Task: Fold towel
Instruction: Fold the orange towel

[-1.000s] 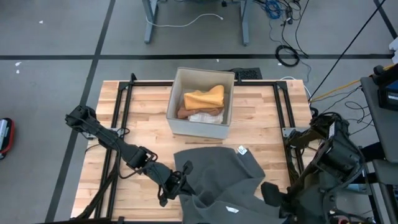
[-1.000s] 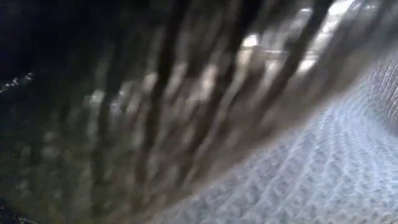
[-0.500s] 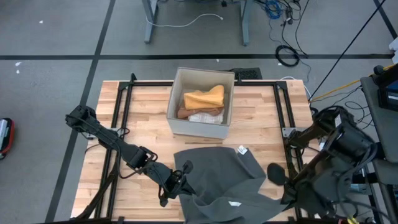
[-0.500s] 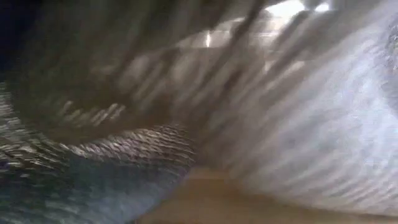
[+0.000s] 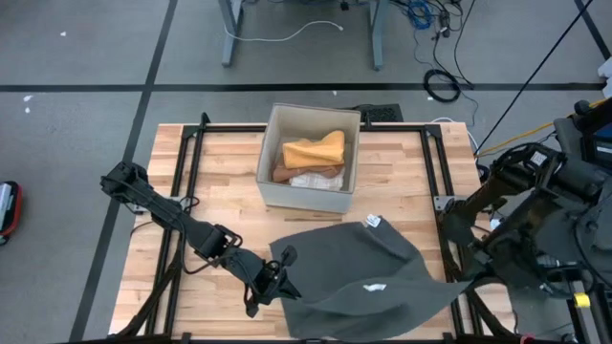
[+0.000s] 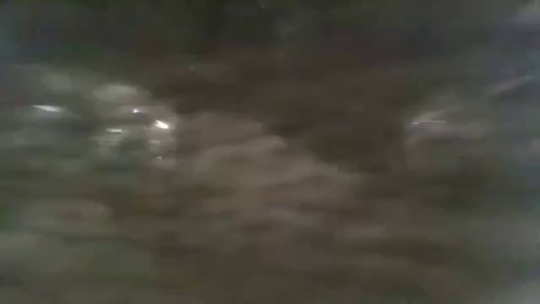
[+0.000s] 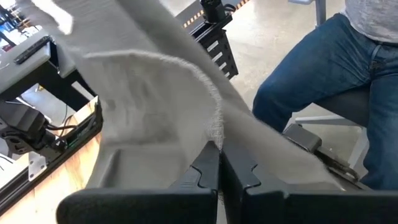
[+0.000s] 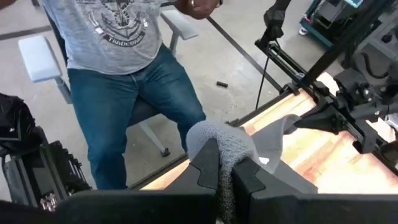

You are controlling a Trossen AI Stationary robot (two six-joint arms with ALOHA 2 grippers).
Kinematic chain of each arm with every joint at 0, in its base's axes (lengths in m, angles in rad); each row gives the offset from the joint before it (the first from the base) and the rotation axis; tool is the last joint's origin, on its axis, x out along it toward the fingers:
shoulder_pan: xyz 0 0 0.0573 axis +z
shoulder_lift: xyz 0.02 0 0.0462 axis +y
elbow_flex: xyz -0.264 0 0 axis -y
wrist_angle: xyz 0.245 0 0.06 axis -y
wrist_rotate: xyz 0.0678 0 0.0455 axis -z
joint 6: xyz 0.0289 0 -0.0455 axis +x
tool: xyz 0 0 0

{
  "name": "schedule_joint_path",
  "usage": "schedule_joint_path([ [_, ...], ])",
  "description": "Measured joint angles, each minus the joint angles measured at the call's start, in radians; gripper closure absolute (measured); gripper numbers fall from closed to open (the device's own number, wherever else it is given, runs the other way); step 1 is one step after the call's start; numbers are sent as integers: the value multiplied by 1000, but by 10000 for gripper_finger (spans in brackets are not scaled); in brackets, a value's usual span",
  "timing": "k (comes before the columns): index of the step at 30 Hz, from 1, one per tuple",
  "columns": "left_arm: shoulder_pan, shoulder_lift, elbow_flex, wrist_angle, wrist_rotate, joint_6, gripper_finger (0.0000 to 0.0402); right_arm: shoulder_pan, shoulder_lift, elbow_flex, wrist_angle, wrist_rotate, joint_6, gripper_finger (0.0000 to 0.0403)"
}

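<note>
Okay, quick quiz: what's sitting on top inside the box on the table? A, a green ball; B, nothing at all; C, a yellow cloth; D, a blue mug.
C: in the high view a yellow cloth lies on top inside the box, over other folded fabric.

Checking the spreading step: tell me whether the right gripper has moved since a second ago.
Yes. In the high view the right gripper, shut on the grey towel, has drawn outward past the table's right rail, stretching the cloth.

A pale butcher-block wooden tabletop (image 5: 229, 177) carries an open off-white cardboard box (image 5: 309, 195) near its far edge, holding a folded yellow-orange cloth (image 5: 314, 151). Beyond the tabletop, a seated person in blue jeans and grey printed shirt (image 8: 127, 74) shows.
</note>
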Motion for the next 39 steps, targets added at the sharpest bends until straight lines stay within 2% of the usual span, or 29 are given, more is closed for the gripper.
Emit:
schedule_joint_path([
  [4,0,0,0,0,0,0,401,0,-50,-97,40,0,-3,403],
  [7,1,0,0,0,0,0,401,0,-109,-229,96,0,-3,403],
  [16,3,0,0,0,0,0,401,0,-388,-808,507,-12,20,403],
  [20,12,0,0,0,0,-5,401,0,-471,-1037,672,-11,29,403],
  [25,23,0,0,-2,0,-20,401,0,-507,-1274,892,-1,30,403],
  [34,28,0,-3,-72,0,-100,401,-1,-506,-1617,1239,120,134,403],
  [39,39,0,-65,-60,0,-170,401,-1,-506,-1772,1449,174,181,403],
])
